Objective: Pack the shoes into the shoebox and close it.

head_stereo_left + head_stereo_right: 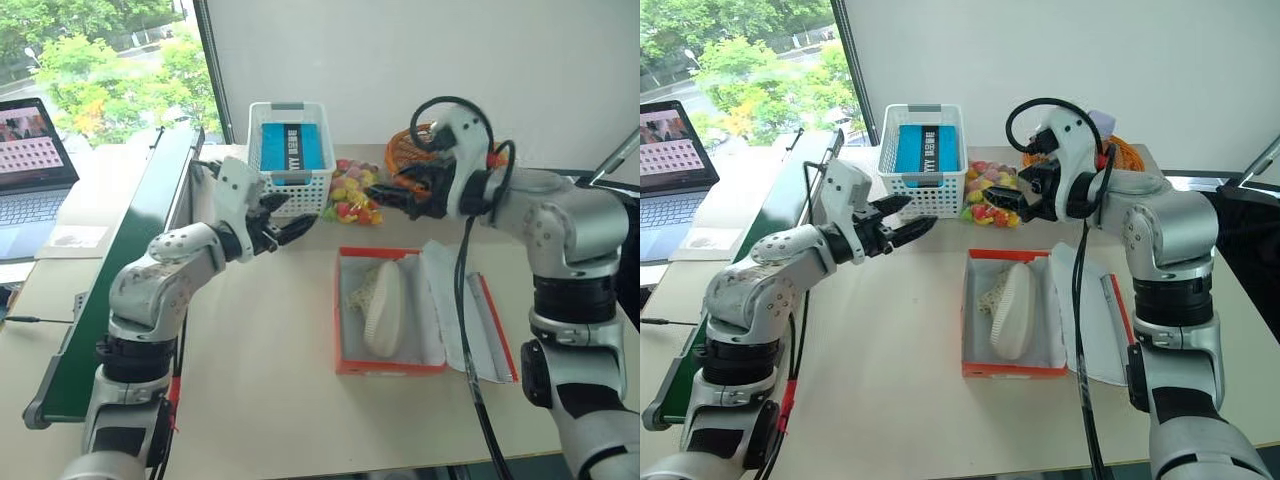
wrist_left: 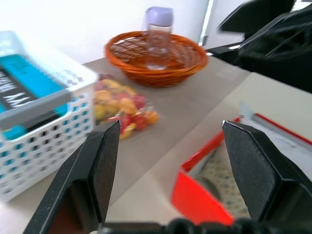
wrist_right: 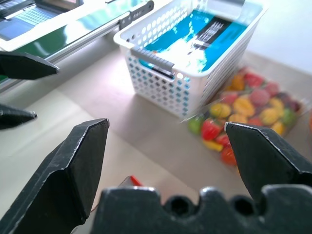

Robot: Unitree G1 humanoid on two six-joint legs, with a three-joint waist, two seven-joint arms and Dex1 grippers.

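1. A cream shoe [image 1: 1012,308] lies sole-up inside the open red shoebox [image 1: 1010,368] in the middle of the table, tissue [image 1: 1085,310] spilling beside it.
2. Light and soft-sided by the look, it is best gripped at heel or sole.
3. Above, left gripper [image 1: 902,222] and right gripper [image 1: 1002,200] hover empty, jaws spread.
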